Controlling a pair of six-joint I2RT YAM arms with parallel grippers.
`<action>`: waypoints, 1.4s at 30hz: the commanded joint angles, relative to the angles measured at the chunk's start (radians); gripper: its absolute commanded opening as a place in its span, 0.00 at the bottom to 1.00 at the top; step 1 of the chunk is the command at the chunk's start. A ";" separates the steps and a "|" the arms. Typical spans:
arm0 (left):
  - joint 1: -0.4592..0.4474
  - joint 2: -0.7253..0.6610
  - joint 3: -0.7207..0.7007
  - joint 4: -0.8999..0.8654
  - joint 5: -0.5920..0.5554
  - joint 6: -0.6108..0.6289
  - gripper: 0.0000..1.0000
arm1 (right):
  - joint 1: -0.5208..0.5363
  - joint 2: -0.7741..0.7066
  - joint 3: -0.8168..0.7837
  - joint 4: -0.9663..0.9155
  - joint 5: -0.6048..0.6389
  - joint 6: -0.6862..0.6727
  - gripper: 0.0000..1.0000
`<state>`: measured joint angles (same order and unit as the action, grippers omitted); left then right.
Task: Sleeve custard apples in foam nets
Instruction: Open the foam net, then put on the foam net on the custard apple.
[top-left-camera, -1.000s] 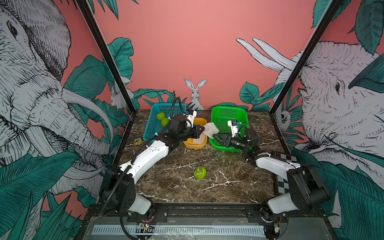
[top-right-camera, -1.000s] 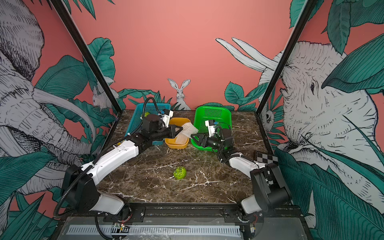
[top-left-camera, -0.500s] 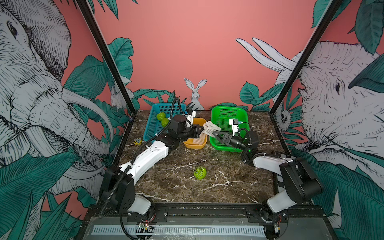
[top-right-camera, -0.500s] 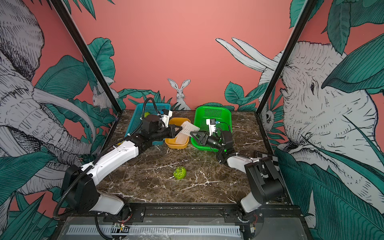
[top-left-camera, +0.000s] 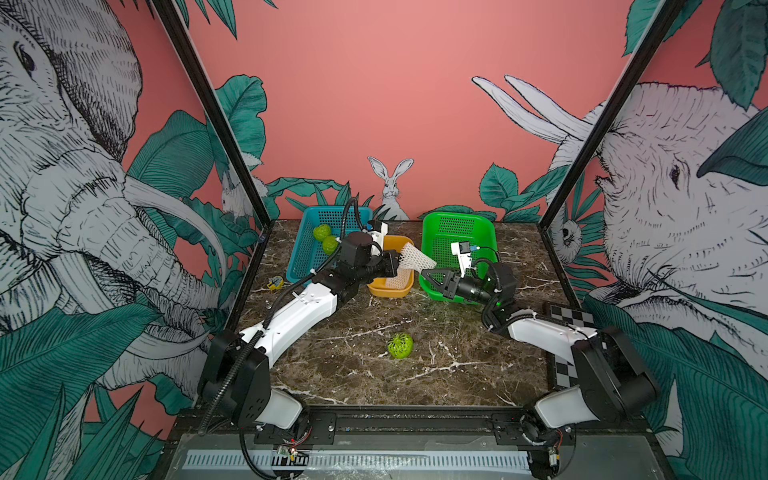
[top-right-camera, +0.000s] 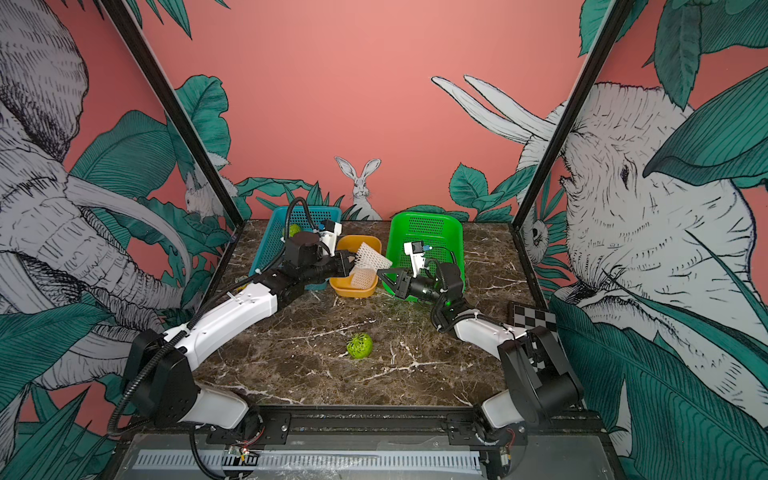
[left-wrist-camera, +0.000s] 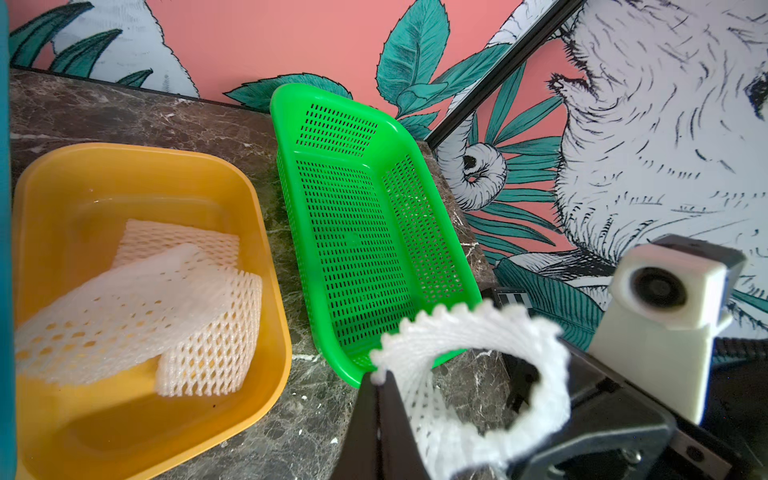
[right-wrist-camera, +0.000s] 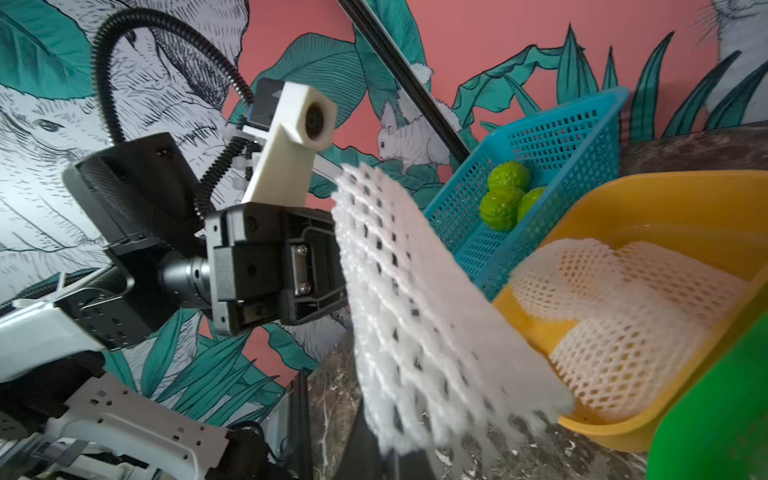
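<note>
One foam net (top-left-camera: 415, 257) (top-right-camera: 372, 255) hangs above the yellow tub, stretched between both grippers. My left gripper (top-left-camera: 397, 264) (left-wrist-camera: 378, 415) is shut on one rim of it. My right gripper (top-left-camera: 427, 272) (right-wrist-camera: 392, 453) is shut on the opposite rim, so the net's mouth (left-wrist-camera: 457, 324) gapes open. More foam nets (left-wrist-camera: 166, 299) (right-wrist-camera: 623, 316) lie in the tub. Three custard apples (right-wrist-camera: 505, 195) sit in the blue basket (top-left-camera: 307, 249). Another custard apple (top-left-camera: 401, 346) (top-right-camera: 360, 345) lies on the marble table and has no net on it.
The yellow tub (top-left-camera: 390, 291) stands between the blue basket and a green basket (top-left-camera: 490, 232) with nothing in it. A small yellow item (top-left-camera: 274, 283) lies near the left wall. A checkerboard card (top-left-camera: 569, 316) lies at the right edge.
My right gripper reached in toward the net's free end and closed on it. The left gripper kept its hold on the net and stayed put.
</note>
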<state>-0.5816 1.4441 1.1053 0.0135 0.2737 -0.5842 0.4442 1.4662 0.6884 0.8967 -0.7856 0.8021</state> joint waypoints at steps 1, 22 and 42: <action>-0.001 -0.064 -0.041 0.011 -0.045 -0.007 0.00 | -0.002 -0.009 0.028 0.035 0.016 -0.008 0.00; -0.004 -0.247 -0.304 -0.187 -0.086 0.013 0.51 | 0.009 -0.248 0.103 -1.041 0.037 -0.311 0.00; -0.183 -0.297 -0.580 -0.201 -0.195 -0.115 0.06 | 0.224 -0.307 0.049 -1.351 0.102 -0.252 0.00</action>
<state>-0.7544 1.1629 0.5560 -0.1890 0.0952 -0.6586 0.6533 1.1484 0.7521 -0.4797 -0.6735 0.5209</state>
